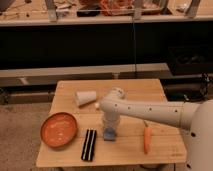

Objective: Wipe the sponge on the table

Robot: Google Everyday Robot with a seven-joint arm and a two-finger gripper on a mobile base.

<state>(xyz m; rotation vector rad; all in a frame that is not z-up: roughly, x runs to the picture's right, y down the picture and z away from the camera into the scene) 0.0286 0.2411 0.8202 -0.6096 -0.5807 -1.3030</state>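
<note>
The arm [150, 110] is a smooth, off-white tube, thick and rounded, with a row of small dark dots along its side. At one end it swells into a bulbous white joint [116, 95]. At the other it widens into a big curved white shell [202, 137], which carries a dark dot or two as well. Below the joint a shorter white segment leads to the claw [109, 129], down at the middle of the surface [135, 90].

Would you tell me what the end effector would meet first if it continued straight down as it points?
The table: the end effector points down with the sponge held in its fingers, at the front middle of the table. Under the sponge lies only the table.
</note>
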